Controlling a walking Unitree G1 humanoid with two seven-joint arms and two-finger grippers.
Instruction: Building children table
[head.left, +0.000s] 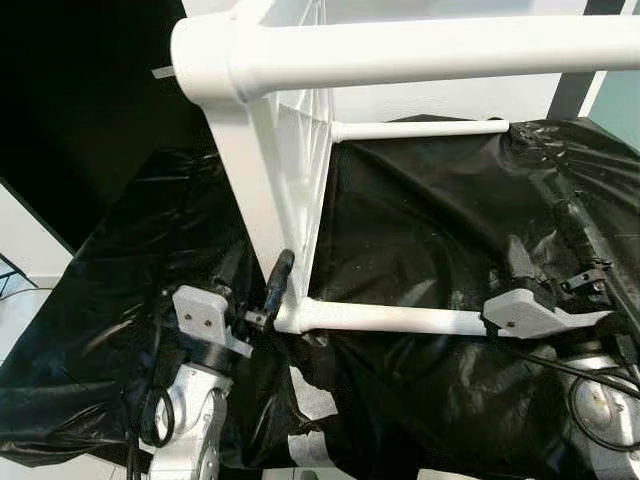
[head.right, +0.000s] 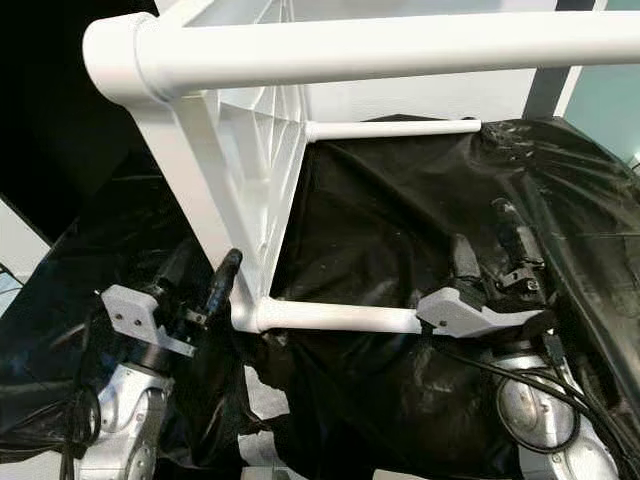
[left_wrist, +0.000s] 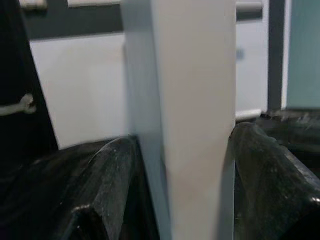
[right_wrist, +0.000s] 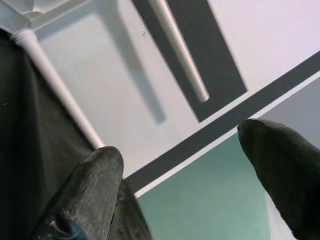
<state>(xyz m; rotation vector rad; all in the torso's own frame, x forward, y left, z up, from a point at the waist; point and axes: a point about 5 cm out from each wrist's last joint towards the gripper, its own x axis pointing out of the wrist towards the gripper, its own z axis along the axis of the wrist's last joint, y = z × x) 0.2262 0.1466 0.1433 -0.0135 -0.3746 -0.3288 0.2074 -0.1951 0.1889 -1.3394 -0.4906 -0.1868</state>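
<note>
While tipped sideways, table top (head.left: 290, 180) fills left claw (left_wrist: 195, 165).

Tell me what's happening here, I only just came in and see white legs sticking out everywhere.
The robot is putting together a white children's table, which lies tipped on its side on a surface covered in black plastic sheeting. Its left end effector grips the edge of the tabletop near a corner. The right end effector, fingers open, sits beside the free end of the lower leg.

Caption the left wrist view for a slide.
Left end effector straddling the edge of the white children table's top, one black finger on each side.
</note>
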